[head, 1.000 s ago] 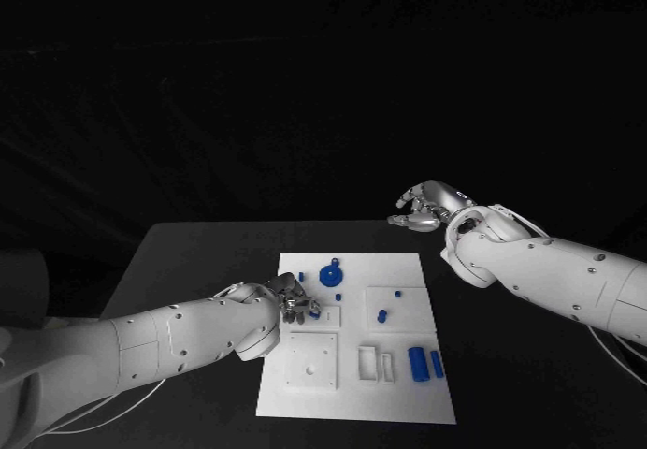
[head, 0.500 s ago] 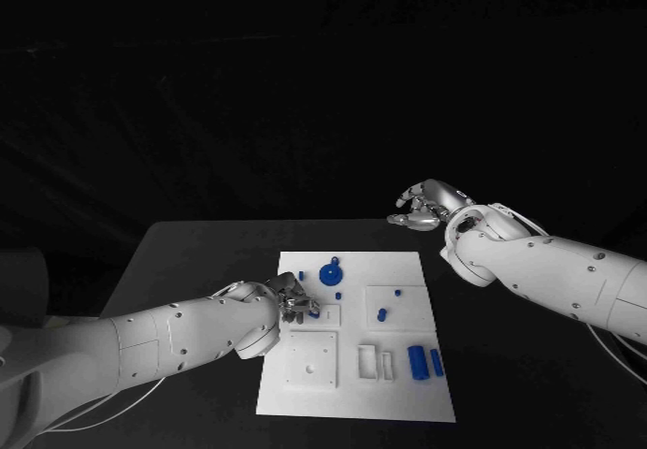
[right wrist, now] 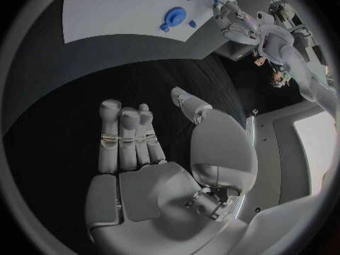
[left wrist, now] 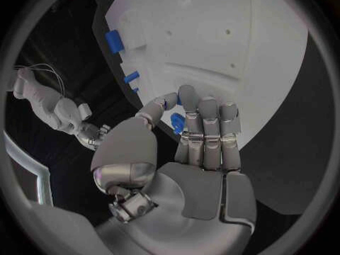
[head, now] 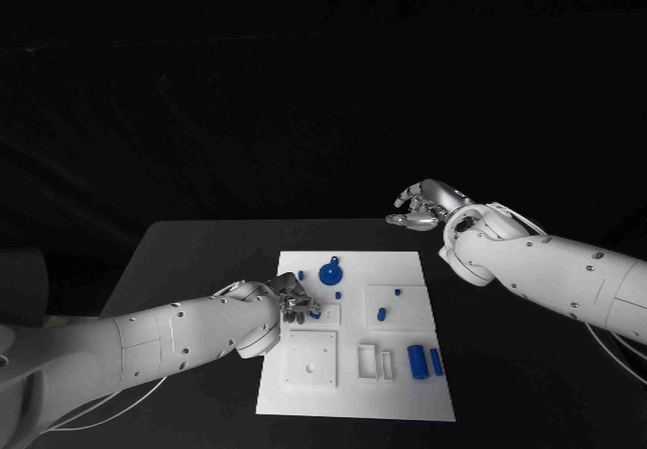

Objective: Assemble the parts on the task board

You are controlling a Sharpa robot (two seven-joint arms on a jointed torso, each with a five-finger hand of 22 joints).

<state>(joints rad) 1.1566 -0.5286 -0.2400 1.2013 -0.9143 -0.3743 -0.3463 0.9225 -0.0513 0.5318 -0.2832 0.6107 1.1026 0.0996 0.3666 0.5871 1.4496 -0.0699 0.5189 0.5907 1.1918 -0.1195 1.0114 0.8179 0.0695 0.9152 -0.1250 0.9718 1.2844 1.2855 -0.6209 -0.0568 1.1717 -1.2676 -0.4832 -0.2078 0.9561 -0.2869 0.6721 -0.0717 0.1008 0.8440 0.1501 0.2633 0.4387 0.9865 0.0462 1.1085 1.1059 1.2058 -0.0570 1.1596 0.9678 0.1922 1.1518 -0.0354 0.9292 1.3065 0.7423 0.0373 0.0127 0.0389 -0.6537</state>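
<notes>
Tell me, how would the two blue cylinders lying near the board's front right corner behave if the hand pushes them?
The cylinders look round and lie on their sides, so they would probably roll sideways. They seem small and likely light. The board looks smooth, so they may also slide.

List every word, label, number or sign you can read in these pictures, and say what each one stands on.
None: no readable text, number or sign on the task board, the blue parts, the table, or either hand.
</notes>
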